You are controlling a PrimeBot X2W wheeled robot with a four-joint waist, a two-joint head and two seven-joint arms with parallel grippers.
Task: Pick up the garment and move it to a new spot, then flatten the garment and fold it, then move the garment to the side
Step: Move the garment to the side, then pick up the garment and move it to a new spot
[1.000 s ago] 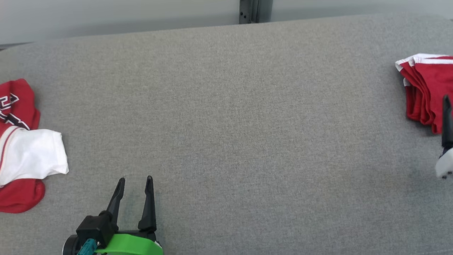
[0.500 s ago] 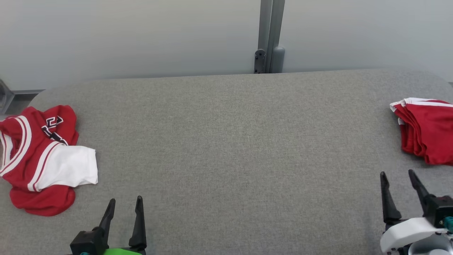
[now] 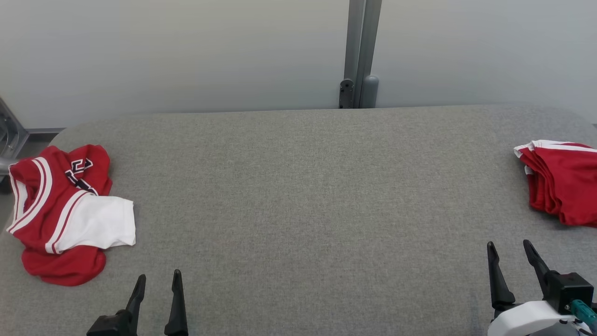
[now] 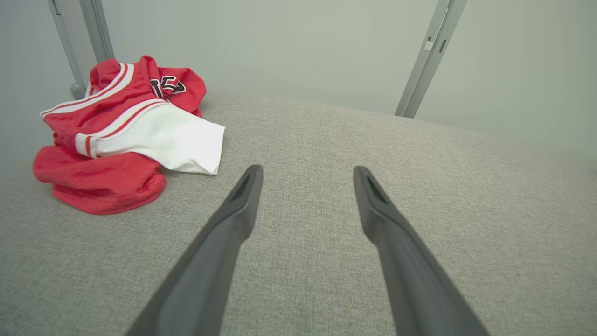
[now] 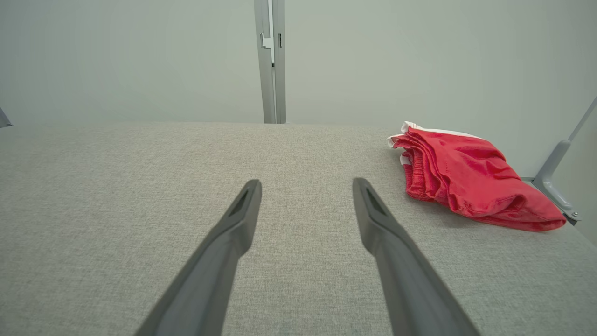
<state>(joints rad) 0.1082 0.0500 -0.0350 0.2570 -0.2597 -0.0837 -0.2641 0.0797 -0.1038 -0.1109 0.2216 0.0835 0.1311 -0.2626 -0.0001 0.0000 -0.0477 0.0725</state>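
Grey fabric-covered worktop [image 3: 308, 196] is viewed from the head camera. It is backed by a pale wall, and a grey metal post [image 3: 361, 51] stands at the far edge.

Garment [image 3: 70, 214] is noted at the left end of the worktop, close to the edge. It is crumpled, red with white stripes and a white panel folded over the top. Dark lettering is partly shown on the upper fold.

A red pile [image 3: 564, 186] with white trim is noted at the right end, neatly folded and cut off by the frame. It is possibly more than one piece; the layers cannot be counted.

Left end effector [image 3: 159, 275] is held at the near left, fingers spread, nothing between them. The garment lies ahead and to its left, apart from it.

Right end effector [image 3: 508, 243] is held at the near right, likewise released and empty. The red pile lies beyond it, untouched.

The middle of the worktop is left bare.
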